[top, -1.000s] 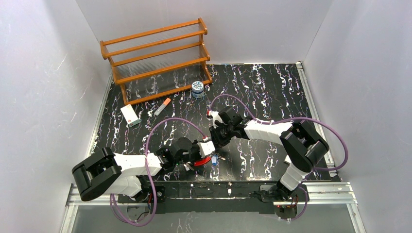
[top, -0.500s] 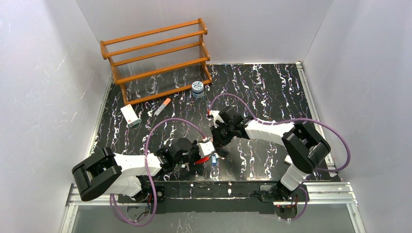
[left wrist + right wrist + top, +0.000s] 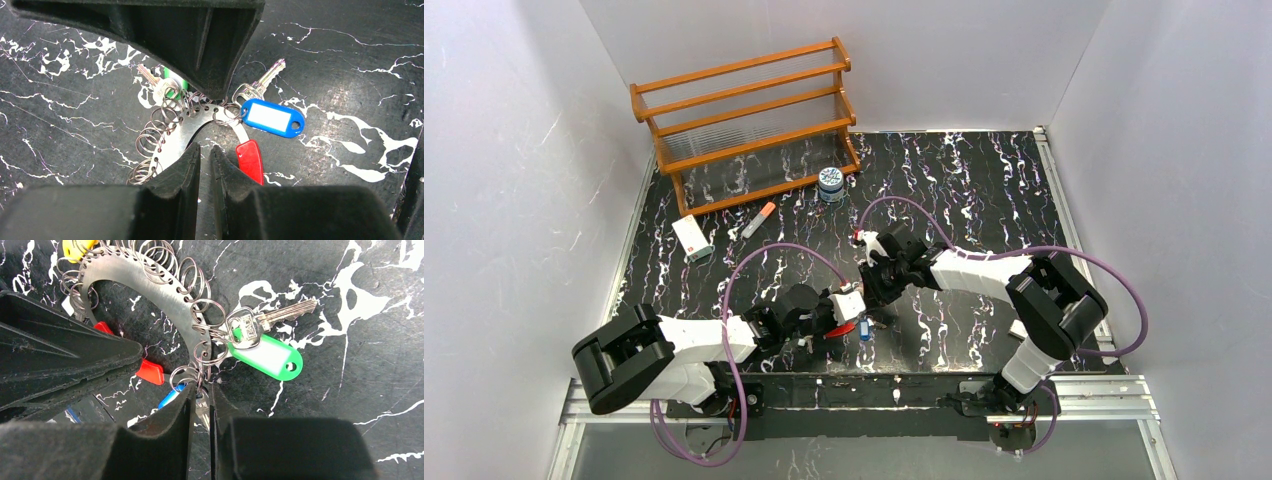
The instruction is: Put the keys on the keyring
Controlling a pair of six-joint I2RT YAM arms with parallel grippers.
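Keyring (image 3: 186,131) lies on the marbled counter (image 3: 350,65): perforated metal band, wire split rings, red plastic grip (image 3: 250,159). Left fingers (image 3: 185,167) pressed nearly together at its inner edge. Only the right wrist view catches the yellow tag (image 3: 75,246) and right fingers (image 3: 172,425) closing around split rings (image 3: 202,409).

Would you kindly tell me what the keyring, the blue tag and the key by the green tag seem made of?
The keyring looks like brushed steel: grey, dull sheen, punched holes. The blue tag seems glossy plastic, with a white insert, perhaps paper. The key appears reflective silvery metal.
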